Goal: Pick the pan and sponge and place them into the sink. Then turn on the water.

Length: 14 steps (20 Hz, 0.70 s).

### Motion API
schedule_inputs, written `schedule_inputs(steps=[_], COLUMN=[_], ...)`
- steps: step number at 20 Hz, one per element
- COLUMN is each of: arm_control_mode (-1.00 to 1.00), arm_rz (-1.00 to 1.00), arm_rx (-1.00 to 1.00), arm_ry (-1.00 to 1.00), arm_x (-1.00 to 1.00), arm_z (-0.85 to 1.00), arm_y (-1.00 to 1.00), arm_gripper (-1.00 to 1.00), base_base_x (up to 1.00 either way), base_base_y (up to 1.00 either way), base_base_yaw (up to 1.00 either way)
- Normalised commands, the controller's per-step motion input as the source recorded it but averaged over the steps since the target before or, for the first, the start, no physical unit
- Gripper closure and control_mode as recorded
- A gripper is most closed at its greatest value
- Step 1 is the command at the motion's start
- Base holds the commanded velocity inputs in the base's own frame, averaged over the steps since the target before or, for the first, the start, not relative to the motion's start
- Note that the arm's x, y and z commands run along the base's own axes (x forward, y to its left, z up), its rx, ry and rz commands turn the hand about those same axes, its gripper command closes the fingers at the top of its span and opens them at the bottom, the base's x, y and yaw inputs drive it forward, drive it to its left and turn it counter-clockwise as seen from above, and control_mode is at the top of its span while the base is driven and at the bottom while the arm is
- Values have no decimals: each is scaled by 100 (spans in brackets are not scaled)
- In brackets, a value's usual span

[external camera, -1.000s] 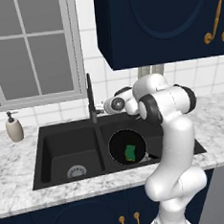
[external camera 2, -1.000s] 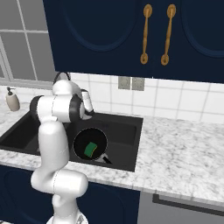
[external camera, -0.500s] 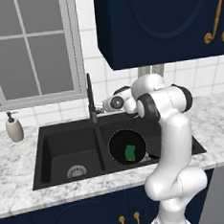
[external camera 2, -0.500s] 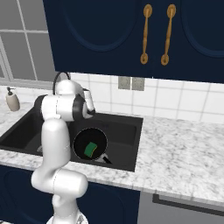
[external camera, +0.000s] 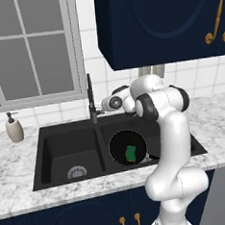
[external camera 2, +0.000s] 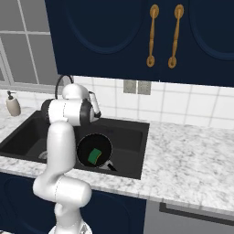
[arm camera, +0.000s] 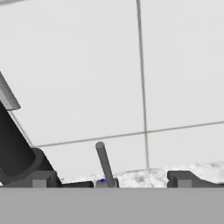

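Observation:
The black pan (external camera: 128,149) lies in the right basin of the black sink (external camera: 55,147), and the green sponge (external camera: 131,153) rests inside it. From the right base view the pan (external camera 2: 93,149) and sponge (external camera 2: 95,156) sit just past my arm. My gripper (external camera: 101,106) hovers above the divider, right beside the tall dark tap (external camera: 90,99). In the hand view the gripper (arm camera: 111,180) is open, its fingertips (arm camera: 40,179) spread wide. The thin tap lever (arm camera: 104,161) stands upright between them, and the tap's dark body (arm camera: 15,151) is at the left.
A soap dispenser (external camera: 13,129) stands on the marble counter (external camera: 24,189) left of the sink. Navy wall cabinets (external camera: 164,23) hang overhead. White tiled wall (arm camera: 144,65) is close behind the tap. The left basin holds a round silver drain (external camera: 76,172).
The hand has moved a little left toward the tap, staying open. Pan and sponge have not moved.

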Motion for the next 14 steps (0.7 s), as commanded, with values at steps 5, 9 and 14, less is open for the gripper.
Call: schedule_inputs(steps=[5, 9, 14], arm_control_mode=[-100, -100, -100], arm_rz=[0, 1, 1], arm_rx=[0, 0, 0], arm_ry=[-1, 0, -4], arm_x=[0, 11, 16], arm_z=[-18, -8, -19], arm_y=[0, 0, 0], arm_gripper=[-100, -100, -100], base_base_x=[0, 0, 0], base_base_y=[0, 0, 0], base_base_yaw=[0, 0, 0])
